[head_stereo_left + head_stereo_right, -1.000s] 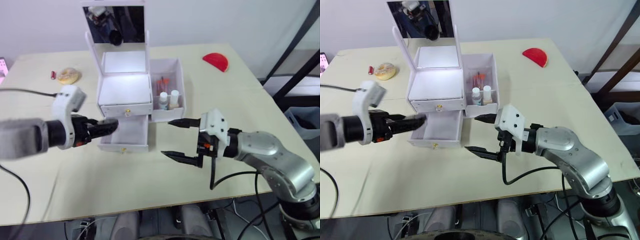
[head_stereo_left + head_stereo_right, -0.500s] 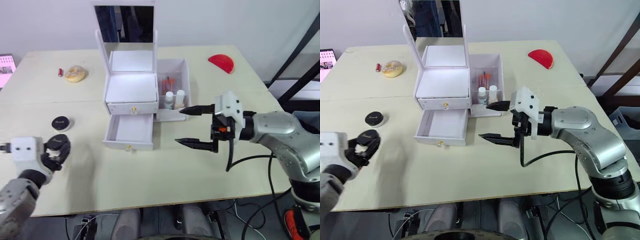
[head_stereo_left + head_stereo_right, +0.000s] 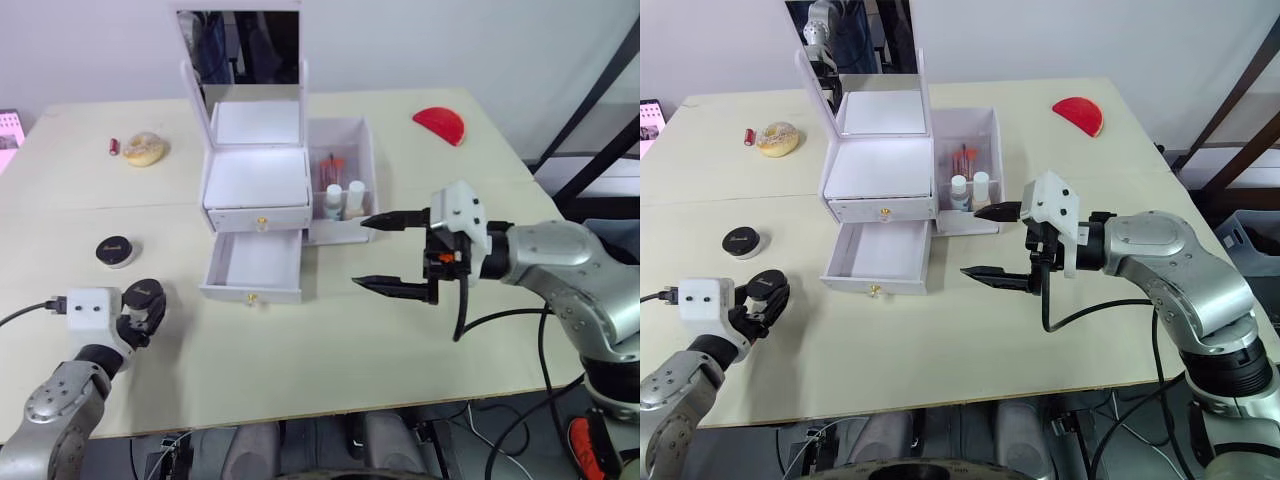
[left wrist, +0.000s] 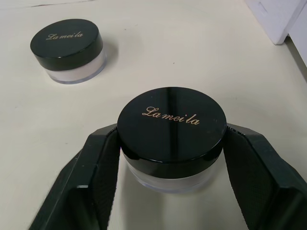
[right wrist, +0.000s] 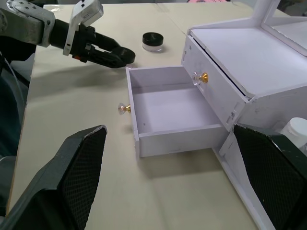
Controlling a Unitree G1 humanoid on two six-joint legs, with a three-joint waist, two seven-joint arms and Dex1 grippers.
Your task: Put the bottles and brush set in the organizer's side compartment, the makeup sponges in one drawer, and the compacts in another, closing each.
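Left claw point(image 4: 171, 158) clamped, right claw point(image 3: 385, 252) agape

Head eyes overlook table point(image 3: 330, 340); wrist cameras close.

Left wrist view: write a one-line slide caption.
Left gripper closed around a black-lidded compact, a second compact resting apart on the table.

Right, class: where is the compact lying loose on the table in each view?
Left eye: loose compact, left of the open drawer.
Right eye: the same place.
Left wrist: beyond the held compact, at.
Right wrist: past the open drawer, at.
Shared landmark: left gripper, close by.
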